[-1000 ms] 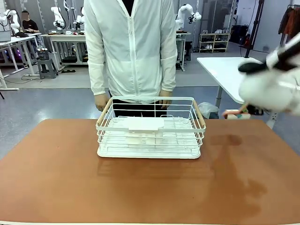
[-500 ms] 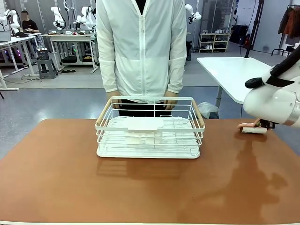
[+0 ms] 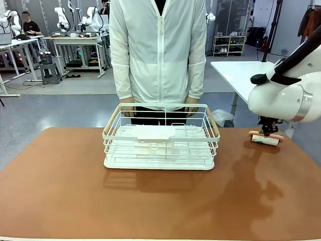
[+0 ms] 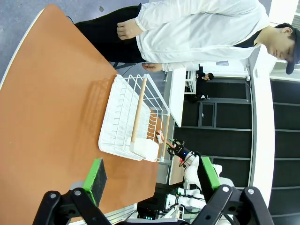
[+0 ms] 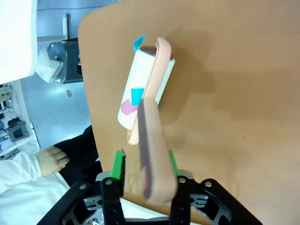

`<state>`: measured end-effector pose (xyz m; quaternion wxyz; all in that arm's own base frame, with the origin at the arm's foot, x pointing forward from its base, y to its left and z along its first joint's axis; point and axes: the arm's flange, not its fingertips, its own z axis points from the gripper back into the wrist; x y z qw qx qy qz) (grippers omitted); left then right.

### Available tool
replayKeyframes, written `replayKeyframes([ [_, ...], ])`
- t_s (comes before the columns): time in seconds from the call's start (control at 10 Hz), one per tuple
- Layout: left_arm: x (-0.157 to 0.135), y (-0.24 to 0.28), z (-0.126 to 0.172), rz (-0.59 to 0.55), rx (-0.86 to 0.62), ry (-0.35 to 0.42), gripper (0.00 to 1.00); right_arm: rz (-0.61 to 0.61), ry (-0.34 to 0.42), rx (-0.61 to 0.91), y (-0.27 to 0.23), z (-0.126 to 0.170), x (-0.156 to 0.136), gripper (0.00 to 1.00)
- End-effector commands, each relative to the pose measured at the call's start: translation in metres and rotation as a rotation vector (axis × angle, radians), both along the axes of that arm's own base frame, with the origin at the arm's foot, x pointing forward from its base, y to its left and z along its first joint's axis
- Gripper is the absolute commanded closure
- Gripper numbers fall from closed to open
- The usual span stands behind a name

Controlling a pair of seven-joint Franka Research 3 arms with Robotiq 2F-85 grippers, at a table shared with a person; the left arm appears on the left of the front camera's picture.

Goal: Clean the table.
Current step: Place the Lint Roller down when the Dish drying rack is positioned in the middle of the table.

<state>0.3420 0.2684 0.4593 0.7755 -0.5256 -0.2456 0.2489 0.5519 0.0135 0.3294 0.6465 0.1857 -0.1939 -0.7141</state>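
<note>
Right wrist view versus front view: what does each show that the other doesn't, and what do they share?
Right wrist view: green pads of the right gripper flank the pink handle of the lint roller, with a gap on one side; coloured marks on its roll. Front view: the white wire basket, the person's hands at its far rim. Both: roller lying on the table, gripper over it.

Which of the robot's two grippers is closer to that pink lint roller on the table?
The right. The right gripper has its green pads on either side of the lint roller's pink handle. The left gripper hangs apart from it, on the other side of the white wire basket.
</note>
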Motion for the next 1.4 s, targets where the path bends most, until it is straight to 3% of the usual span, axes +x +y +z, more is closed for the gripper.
replayKeyframes([
  [0.0,-0.002,0.002,0.002,-0.006,-0.013,-0.024,0.0,-0.033,0.038,0.016,0.015,0.055,-0.02,0.05],
  [0.1,-0.002,0.002,0.002,-0.006,-0.013,-0.024,0.0,-0.033,0.055,0.022,0.014,0.064,-0.021,0.0],
  [0.7,-0.002,0.002,0.002,-0.006,-0.013,-0.024,0.0,-0.035,0.148,0.029,0.011,0.112,-0.044,0.0],
  [1.0,-0.002,0.002,0.002,-0.006,-0.013,-0.024,0.0,-0.042,0.149,0.038,0.008,0.122,-0.049,0.0],
  [1.1,-0.002,0.002,0.002,-0.006,-0.013,-0.024,0.0,-0.01,0.136,0.032,0.001,0.108,-0.019,0.0],
  [1.3,-0.002,0.002,0.002,-0.006,-0.013,-0.024,0.0,-0.01,0.136,0.032,0.001,0.108,-0.019,0.0],
])
